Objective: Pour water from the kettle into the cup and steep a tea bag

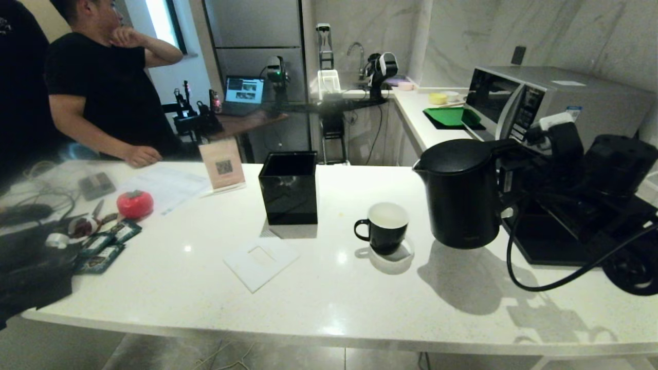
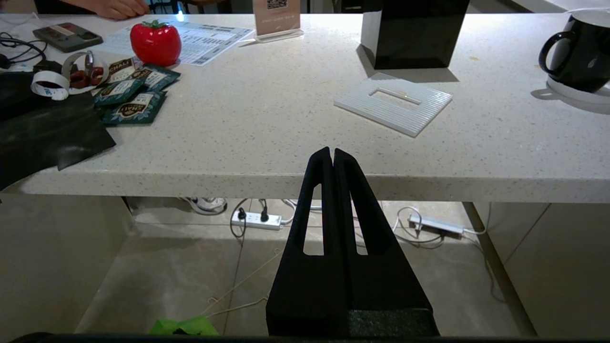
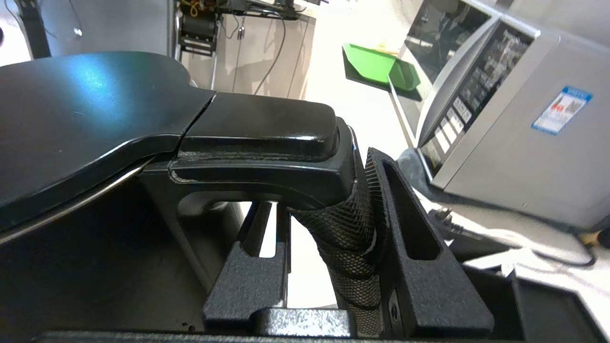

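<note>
- At the right end of the white counter [image 1: 329, 303], the right gripper [image 3: 329, 247] has its jaws closed round the textured loop handle [image 3: 352, 228] of the kettle [image 1: 460, 192]; one finger [image 3: 419, 247] lies against the outer side of the handle, the other [image 3: 248, 271] passes inside the loop.
- Directly ahead of that gripper, the kettle is held upright in the air, lid [image 3: 86, 119] shut, spout pointing away from the gripper toward the cup [image 1: 385, 228].
- Beyond the kettle from the gripper, the cup sits apart from it, close but not touching, handle turned away from the kettle. Its white interior shows, though whether it holds anything cannot be told from this angle.
- Further along the same line, a black open-topped box [image 1: 289, 187] stands past the cup, and a white ribbed plate [image 2: 393, 105] lies flat nearby, toward the counter's near edge.
- Behind the right gripper, a microwave [image 3: 514, 124] occupies the side counter, with a green tray [image 3: 376, 64] beyond it.
- At the far left end, well apart from the gripper at work, lie dark foil sachets [image 2: 133, 93], a red tomato-shaped object [image 2: 156, 43] and some paper sheets [image 2: 209, 40]. No tea bag can be made out with confidence.
- The left gripper [image 2: 332, 155] is held level in front of and above the counter's front edge, fingers pressed together, empty.
- A person in black [image 1: 103, 87] stands across the counter, one hand [image 1: 138, 155] resting on it.
</note>
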